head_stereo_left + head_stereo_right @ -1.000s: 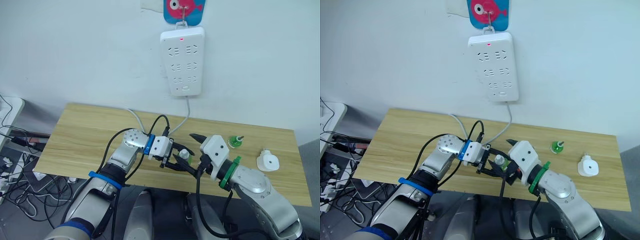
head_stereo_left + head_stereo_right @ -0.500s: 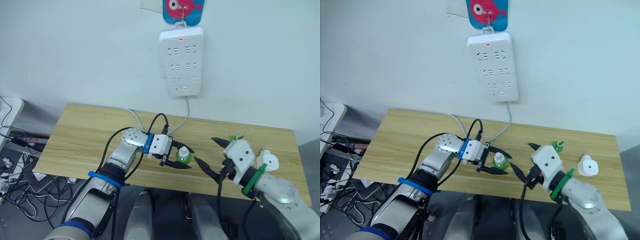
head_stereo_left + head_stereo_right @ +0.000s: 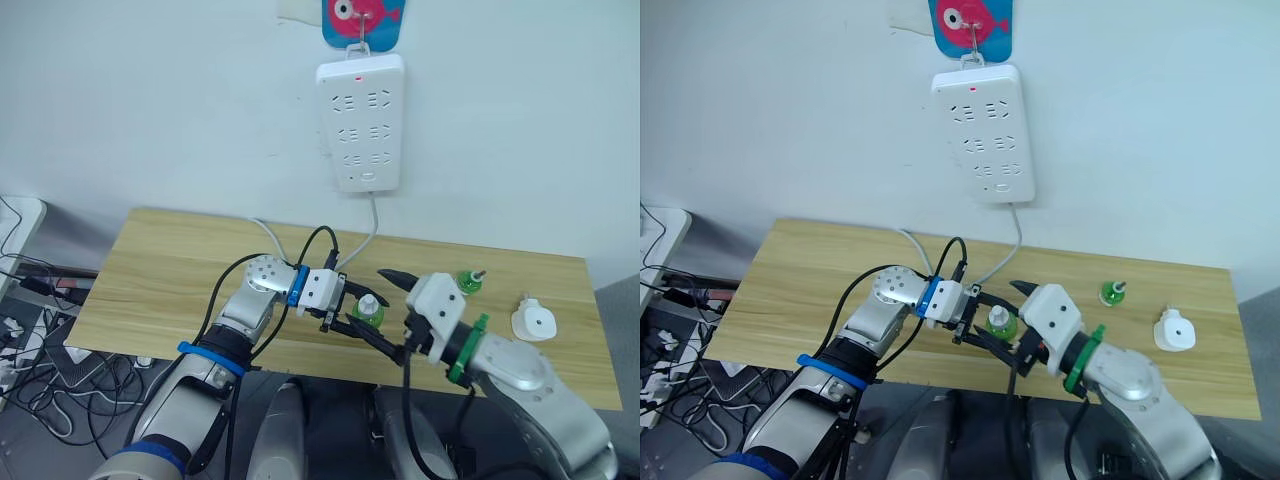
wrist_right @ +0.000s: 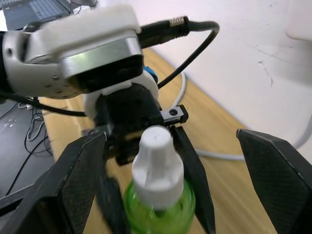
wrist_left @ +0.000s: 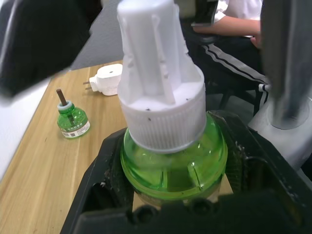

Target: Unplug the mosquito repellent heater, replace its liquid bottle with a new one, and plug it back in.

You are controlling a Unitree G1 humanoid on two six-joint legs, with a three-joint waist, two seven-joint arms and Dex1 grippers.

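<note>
Wood-grain surface (image 3: 170,270) stands against a white wall, where a white power strip (image 3: 361,122) hangs with a small red light lit near its top and its cable running down onto the wood. Over the near middle of the surface the left end effector (image 3: 355,318) is clenched on the new bottle (image 3: 367,313), a round green one with a white pointed cap; the left wrist view shows both black fingers (image 5: 97,195) pressed against the green body (image 5: 173,165) from either side, cap upward. The right end effector (image 3: 392,314) faces it from the robot's right with its two black fingers spread wide, one above and one below the capped bottle, grasping nothing (in the right wrist view the white cap (image 4: 157,158) stands between those spread fingers (image 4: 270,168), apart from both). Farther to the robot's right, near the back edge of the surface, the old liquid bottle (image 3: 467,282) stands upright with its thin dark wick bare. Beyond it, close to the right end of the surface, the mosquito repellent heater (image 3: 536,321) lies unplugged, well apart from the power strip. In the left wrist view its prongs (image 5: 87,83) point sideways towards the bare-wick bottle (image 5: 71,117), just beside it.
</note>
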